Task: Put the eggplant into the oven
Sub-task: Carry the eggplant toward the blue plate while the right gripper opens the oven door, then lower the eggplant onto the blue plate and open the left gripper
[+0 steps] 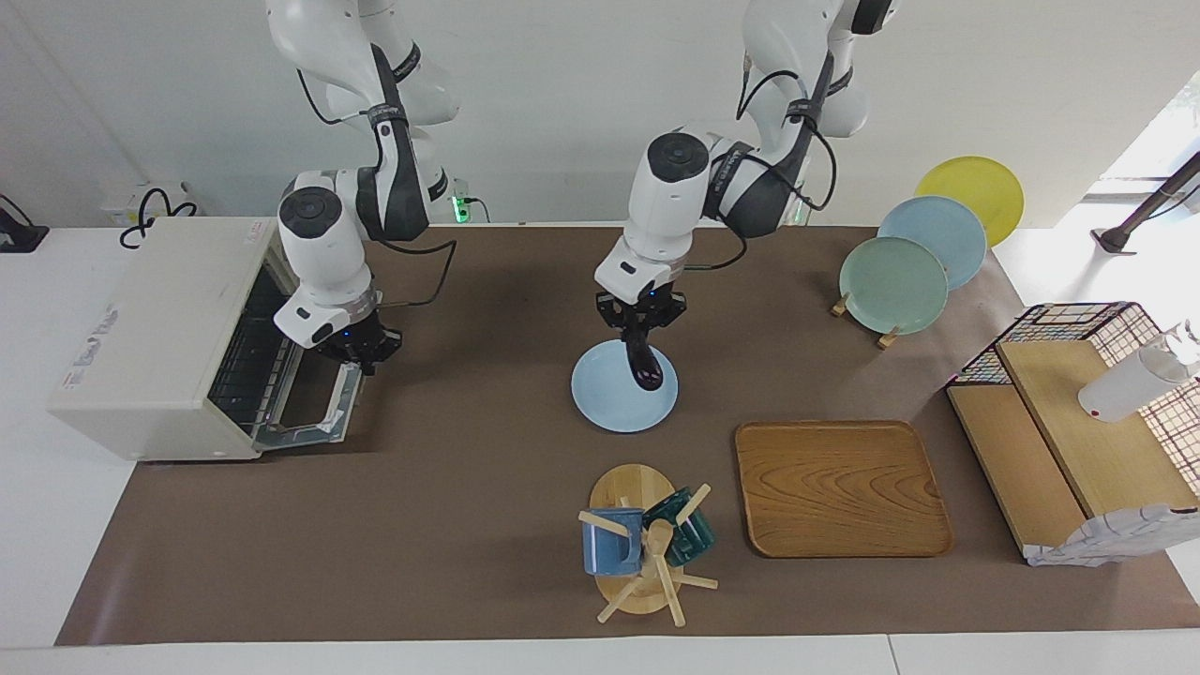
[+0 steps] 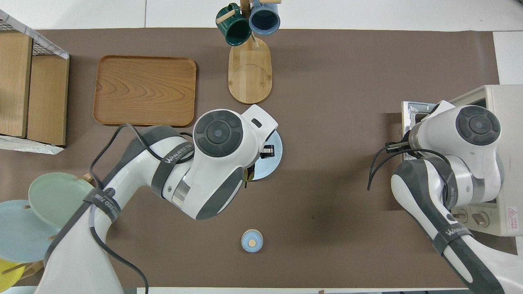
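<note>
Eggplant (image 1: 644,367) clamped in left gripper (image 1: 641,330) over blue plate (image 1: 605,403), bare mat between it and oven (image 1: 150,337), right gripper (image 1: 359,354) clenched on oven door (image 1: 314,408).

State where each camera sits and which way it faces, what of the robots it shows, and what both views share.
Facing view: high across the table, looking at the robots; both arms show, the left tool holding the eggplant over the blue plate, the right tool at the oven door.
Overhead view: above the robots' end, looking steeply down; arms enter from the bottom, the left arm hiding its tool.
Shared: plate, wooden tray, mug rack, oven.
</note>
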`<state>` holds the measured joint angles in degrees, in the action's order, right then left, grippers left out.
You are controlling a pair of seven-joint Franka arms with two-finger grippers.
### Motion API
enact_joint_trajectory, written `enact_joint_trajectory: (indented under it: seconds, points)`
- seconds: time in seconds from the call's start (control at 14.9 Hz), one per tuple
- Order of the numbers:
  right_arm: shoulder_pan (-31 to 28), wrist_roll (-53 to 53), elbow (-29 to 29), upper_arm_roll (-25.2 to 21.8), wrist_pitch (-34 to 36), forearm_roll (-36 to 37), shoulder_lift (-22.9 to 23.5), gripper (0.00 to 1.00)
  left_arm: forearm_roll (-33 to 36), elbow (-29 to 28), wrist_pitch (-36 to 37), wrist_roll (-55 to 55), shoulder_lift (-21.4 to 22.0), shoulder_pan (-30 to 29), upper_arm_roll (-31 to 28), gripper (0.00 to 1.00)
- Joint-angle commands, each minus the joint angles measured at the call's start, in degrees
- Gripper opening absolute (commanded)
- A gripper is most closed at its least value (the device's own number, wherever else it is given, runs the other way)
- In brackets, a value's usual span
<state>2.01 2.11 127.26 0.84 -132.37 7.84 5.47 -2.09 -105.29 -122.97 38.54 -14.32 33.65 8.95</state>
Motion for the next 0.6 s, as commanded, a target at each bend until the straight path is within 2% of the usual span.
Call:
enact_joint_trajectory:
  seconds: [0.0, 0.07, 0.33, 0.54]
  points:
    - [-0.34, 0.79, -0.35, -1.37, -2.54, 0.16, 2.44, 0.0, -0.55, -2.29, -4.11, 1.01, -1.41, 2.29, -1.39, 0.0]
    - [0.01, 1.84, -0.35, -1.37, -2.89, -0.01, 3.4, 0.0, -0.37, -2.29, -4.81, 1.19, -2.81, 2.56, -1.39, 0.0]
    - [1.59, 3.78, -0.87, -1.37, -2.8, -0.8, 3.58, 0.0, -0.02, -2.55, -6.31, 0.67, -4.05, 1.95, -1.39, 0.0]
    - [5.18, 4.13, -2.1, -1.28, -3.33, -7.46, 3.93, 0.0, -0.02, -3.51, -7.54, 0.66, -4.41, 1.94, -1.39, 0.0]
